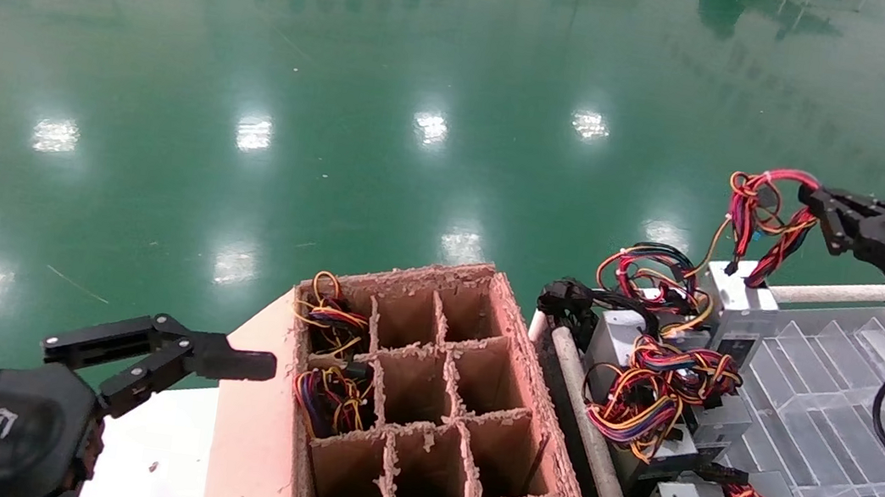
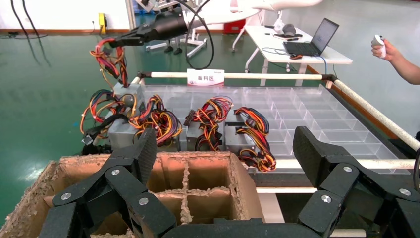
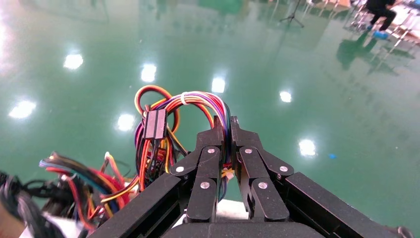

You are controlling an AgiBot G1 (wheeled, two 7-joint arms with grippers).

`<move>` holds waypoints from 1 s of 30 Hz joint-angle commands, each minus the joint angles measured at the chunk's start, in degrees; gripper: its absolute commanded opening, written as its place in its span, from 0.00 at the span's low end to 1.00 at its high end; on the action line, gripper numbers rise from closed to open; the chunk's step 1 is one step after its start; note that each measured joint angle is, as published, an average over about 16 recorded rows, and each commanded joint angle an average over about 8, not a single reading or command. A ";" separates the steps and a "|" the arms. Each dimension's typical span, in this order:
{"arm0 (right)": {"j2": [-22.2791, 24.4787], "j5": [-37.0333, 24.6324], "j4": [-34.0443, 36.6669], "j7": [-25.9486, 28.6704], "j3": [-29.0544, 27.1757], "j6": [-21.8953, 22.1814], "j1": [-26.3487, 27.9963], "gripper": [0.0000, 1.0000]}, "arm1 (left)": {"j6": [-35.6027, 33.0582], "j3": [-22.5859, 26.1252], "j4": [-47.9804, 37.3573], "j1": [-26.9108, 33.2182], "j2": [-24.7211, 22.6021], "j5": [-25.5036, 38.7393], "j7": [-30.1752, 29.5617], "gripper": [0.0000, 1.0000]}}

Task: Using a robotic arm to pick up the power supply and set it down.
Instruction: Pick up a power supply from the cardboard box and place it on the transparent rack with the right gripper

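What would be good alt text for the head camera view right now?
The right claw is shut on the red wire bundle of a grey power supply at the end of a clear tray. The left claw hangs open beside a divided cardboard box, above a shiny green floor.

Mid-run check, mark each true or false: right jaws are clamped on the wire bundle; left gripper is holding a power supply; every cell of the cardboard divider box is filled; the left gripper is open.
1. The right gripper is shut on the wire bundle of the power supply. True.
2. The left gripper holds a supply. False: it holds nothing.
3. Every cell of the cardboard divider box is filled. False: most are empty.
4. The left gripper is open. True.
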State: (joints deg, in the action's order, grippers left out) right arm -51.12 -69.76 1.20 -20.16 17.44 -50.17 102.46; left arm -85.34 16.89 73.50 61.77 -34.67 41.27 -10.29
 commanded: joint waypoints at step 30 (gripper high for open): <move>-1.98 9.09 -0.15 -0.39 -6.32 1.74 -6.53 0.00 | 0.04 0.10 0.00 0.02 0.04 -0.07 0.05 1.00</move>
State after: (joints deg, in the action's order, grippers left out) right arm -53.35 -60.46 0.93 -20.72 10.98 -48.25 95.86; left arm -85.30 17.00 73.50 61.79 -34.63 41.20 -10.24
